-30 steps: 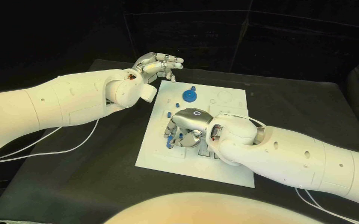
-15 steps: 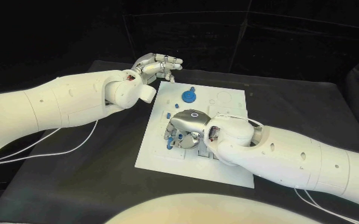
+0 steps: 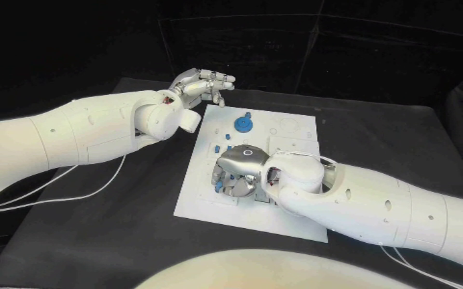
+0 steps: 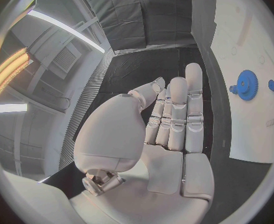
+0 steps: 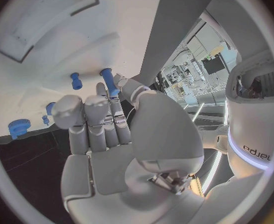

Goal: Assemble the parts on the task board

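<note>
The white task board (image 3: 290, 135) lies in the middle of the table. A blue gear (image 3: 245, 124) (image 4: 246, 84) sits on its far part, and small blue parts (image 3: 229, 136) lie nearer. My right hand (image 3: 241, 168) (image 5: 106, 129) hangs low over the board's near left area. Its thumb and a finger are next to a blue peg (image 5: 109, 82) (image 3: 220, 183) that stands at the board. A second blue peg (image 5: 76, 80) stands just beside it. My left hand (image 3: 203, 85) (image 4: 168, 119) hovers off the board's far left corner, fingers stretched out, holding nothing.
Thin white cables (image 3: 87, 188) trail over the black table on the left side. Recessed outlines (image 3: 290, 126) mark the board's far right part. Black table surrounds the board on all sides.
My right hand has slid a little toward the board's near left corner, staying low over the blue pegs. The left hand has stayed where it was.
</note>
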You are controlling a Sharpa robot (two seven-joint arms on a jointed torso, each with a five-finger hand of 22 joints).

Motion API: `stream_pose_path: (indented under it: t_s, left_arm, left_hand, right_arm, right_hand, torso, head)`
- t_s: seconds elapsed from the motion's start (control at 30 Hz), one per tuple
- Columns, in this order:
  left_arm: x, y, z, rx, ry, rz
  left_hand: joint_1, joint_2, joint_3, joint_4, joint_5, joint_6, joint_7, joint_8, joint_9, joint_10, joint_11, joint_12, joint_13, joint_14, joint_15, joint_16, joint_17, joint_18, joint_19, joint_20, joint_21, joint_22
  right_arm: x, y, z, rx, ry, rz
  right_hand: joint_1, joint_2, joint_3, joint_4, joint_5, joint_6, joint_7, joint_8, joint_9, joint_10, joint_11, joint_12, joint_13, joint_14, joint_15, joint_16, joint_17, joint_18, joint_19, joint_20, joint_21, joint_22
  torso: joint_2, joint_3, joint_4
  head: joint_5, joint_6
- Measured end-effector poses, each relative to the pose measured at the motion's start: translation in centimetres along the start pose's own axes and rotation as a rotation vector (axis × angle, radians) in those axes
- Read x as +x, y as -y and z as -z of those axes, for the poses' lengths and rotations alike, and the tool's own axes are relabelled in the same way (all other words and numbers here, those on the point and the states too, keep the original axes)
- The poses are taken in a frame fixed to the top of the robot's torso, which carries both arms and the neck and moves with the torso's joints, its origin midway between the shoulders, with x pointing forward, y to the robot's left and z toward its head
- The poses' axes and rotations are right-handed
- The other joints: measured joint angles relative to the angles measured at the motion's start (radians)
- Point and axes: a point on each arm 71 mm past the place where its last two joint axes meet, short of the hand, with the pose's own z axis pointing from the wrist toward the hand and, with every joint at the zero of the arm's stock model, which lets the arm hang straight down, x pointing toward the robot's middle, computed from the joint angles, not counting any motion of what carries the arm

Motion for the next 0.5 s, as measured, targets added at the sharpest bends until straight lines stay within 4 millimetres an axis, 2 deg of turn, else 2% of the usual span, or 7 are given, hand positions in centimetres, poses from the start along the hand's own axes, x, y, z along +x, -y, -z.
stream_pose_path:
  t_s: [0.13, 0.2, 0.3, 0.43, 0.5]
  left_arm:
    - [-0.02, 0.00, 0.01, 0.000, 0.000, 0.000]
    - [-0.03, 0.00, 0.01, 0.000, 0.000, 0.000]
    - [-0.06, 0.00, 0.01, -0.001, 0.001, 0.000]
    - [-0.10, 0.00, 0.01, -0.001, 0.001, -0.001]
    - [-0.12, 0.00, 0.01, -0.001, 0.002, -0.001]
  left_hand:
    - [0.000, 0.000, 0.000, 0.000, 0.000, 0.000, 0.000, 0.000, 0.000, 0.000, 0.000, 0.000, 0.000, 0.000, 0.000, 0.000, 0.000, 0.000, 0.000, 0.000, 0.000, 0.000]
    - [0.000, 0.000, 0.000, 0.000, 0.000, 0.000, 0.000, 0.000, 0.000, 0.000, 0.000, 0.000, 0.000, 0.000, 0.000, 0.000, 0.000, 0.000, 0.000, 0.000, 0.000, 0.000]
    - [0.000, 0.000, 0.000, 0.000, 0.000, 0.000, 0.000, 0.000, 0.000, 0.000, 0.000, 0.000, 0.000, 0.000, 0.000, 0.000, 0.000, 0.000, 0.000, 0.000, 0.000, 0.000]
    - [0.000, 0.000, 0.000, 0.000, 0.000, 0.000, 0.000, 0.004, 0.000, -0.004, 0.004, 0.002, 0.000, 0.000, 0.000, 0.000, 0.000, 0.000, 0.000, 0.000, 0.000, 0.000]
    - [0.000, 0.000, 0.000, 0.000, 0.000, 0.000, 0.000, 0.005, 0.000, -0.004, 0.004, 0.004, 0.000, 0.000, 0.000, 0.000, -0.001, 0.000, 0.000, 0.000, 0.000, 0.001]
  right_arm:
    - [0.07, 0.04, 0.10, 0.000, 0.001, 0.005]
    - [0.07, 0.07, 0.15, 0.001, 0.005, 0.006]
    - [-0.02, 0.10, 0.22, 0.002, 0.019, 0.006]
    - [-0.32, 0.17, 0.52, 0.003, 0.063, 0.004]
    - [-0.56, 0.35, 0.91, 0.004, 0.098, 0.000]
  right_hand:
    - [-0.018, -0.018, -0.034, 0.003, 0.005, -0.016, 0.007, 0.000, 0.000, -0.041, 0.008, 0.000, 0.000, -0.005, 0.005, -0.004, -0.004, 0.000, -0.003, 0.007, -0.001, -0.002]
    - [-0.026, -0.025, -0.056, 0.008, 0.008, -0.028, 0.004, 0.000, 0.000, -0.055, 0.009, 0.004, 0.000, -0.005, 0.005, -0.004, -0.007, 0.000, -0.002, 0.009, -0.004, -0.005]
    - [-0.043, -0.026, -0.092, 0.019, 0.016, -0.040, 0.010, 0.000, 0.000, -0.074, 0.013, 0.005, 0.000, -0.007, 0.007, -0.004, -0.010, 0.000, -0.005, 0.013, -0.004, -0.007]
    - [-0.061, -0.027, -0.190, 0.047, 0.036, -0.087, 0.013, 0.000, 0.000, -0.121, 0.018, 0.014, 0.003, -0.014, 0.014, -0.026, -0.040, 0.000, -0.016, 0.023, -0.019, -0.035]
    - [-0.047, -0.013, -0.253, 0.062, 0.038, -0.114, 0.013, 0.000, 0.000, -0.139, 0.018, 0.027, 0.004, -0.014, 0.014, -0.038, -0.057, 0.000, -0.022, 0.028, -0.027, -0.050]
  torso:
    - [0.000, 0.0004, 0.0000]
    - [0.000, 0.0005, 0.0000]
    - [0.000, 0.0005, 0.0000]
    - [0.000, 0.0006, -0.0001]
    - [0.000, 0.0008, -0.0005]
  head:
    - [0.000, 0.000]
    - [0.000, 0.000]
    - [0.000, 0.000]
    - [-0.002, 0.002]
    - [-0.003, 0.003]
